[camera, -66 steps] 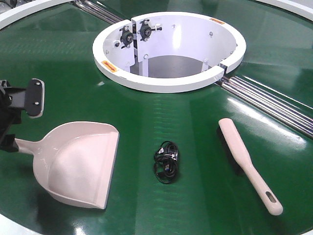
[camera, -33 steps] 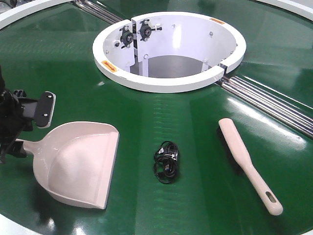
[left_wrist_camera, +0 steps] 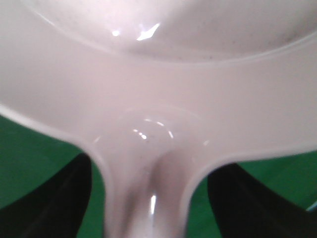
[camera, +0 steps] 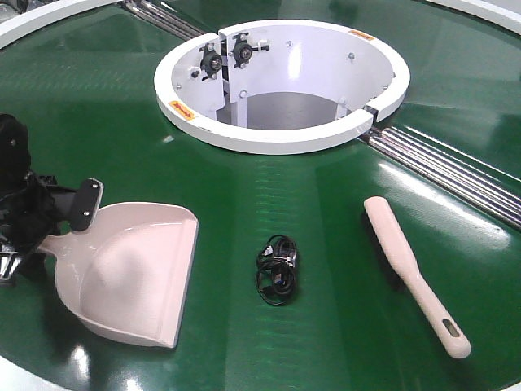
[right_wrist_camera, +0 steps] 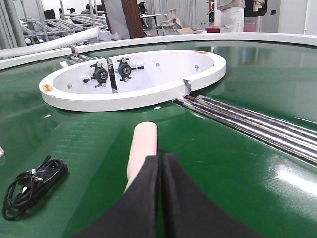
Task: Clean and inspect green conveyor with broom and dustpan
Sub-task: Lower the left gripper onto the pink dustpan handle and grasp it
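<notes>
**Left end effector (left_wrist_camera: pixel 151 178) has slid in over the dustpan (camera: pixel 134 277) handle**

Since the earlier front views, we see the left end effector has come down and to the right, from clear of the dustpan to the handle root. The dustpan, the broom (camera: pixel 413 273) and the black cable bundle (camera: pixel 277 269) lie where they were.

The only labels we find are small orange stickers (camera: pixel 181 108) on the rim of the white hub (camera: pixel 277 140). Their print is too small to read. We see no brand name anywhere.

The dustpan lies on the green conveyor (camera: pixel 285 187) at the near left. Its handle points left toward the arm, and its flat front lip faces right toward the cable bundle. In the left wrist view the handle runs between the two dark fingers (left_wrist_camera: pixel 49 203). They are spread, with a strip of green showing on each side, so they straddle the handle without pinching it.

The broom lies on the belt at the near right, well apart from the dustpan. Its long axis runs diagonally, with the head toward the metal rollers (camera: pixel 440 167) and the slotted handle end toward the near right edge. Black bristles show along its left side.

The right end effector (right_wrist_camera: pixel 160 161) has its fingers pressed together, and the broom's rounded end shows just beyond them.
</notes>
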{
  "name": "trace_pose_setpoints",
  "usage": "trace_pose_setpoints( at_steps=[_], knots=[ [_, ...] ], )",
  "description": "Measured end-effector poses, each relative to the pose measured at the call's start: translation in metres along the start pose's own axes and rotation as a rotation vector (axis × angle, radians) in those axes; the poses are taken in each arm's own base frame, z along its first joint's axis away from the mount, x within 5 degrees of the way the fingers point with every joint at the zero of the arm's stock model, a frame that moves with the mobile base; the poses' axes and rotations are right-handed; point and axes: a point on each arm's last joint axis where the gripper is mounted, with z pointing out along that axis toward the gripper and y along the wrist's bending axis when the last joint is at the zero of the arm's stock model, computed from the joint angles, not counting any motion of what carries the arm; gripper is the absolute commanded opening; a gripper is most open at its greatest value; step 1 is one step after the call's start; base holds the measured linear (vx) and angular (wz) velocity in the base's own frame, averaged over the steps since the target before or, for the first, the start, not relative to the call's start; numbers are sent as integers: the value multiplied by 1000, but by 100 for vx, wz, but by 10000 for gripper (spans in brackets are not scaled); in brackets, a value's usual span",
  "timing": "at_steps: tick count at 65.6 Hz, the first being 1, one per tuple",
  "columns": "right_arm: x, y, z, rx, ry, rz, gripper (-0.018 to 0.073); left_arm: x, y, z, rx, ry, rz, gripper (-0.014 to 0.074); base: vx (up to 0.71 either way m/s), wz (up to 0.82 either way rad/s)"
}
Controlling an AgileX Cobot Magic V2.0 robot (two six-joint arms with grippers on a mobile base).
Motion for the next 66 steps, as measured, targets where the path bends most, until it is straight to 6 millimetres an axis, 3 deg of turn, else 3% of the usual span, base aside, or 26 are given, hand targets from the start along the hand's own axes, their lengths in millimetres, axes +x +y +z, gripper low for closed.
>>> trace_pose_setpoints(
  at_steps=[23, 41, 66],
  knots=[
    [0, 0, 0, 0, 0, 0, -10, 4, 1, 3, 9, 44, 68, -7, 0, 0],
    [0, 0, 0, 0, 0, 1, -10, -1, -4, -13, 1, 46, 79, -8, 0, 0],
    [0, 0, 0, 0, 0, 1, -10, -40, 7, -43, -76, -22, 57, -8, 0, 0]
  ],
)
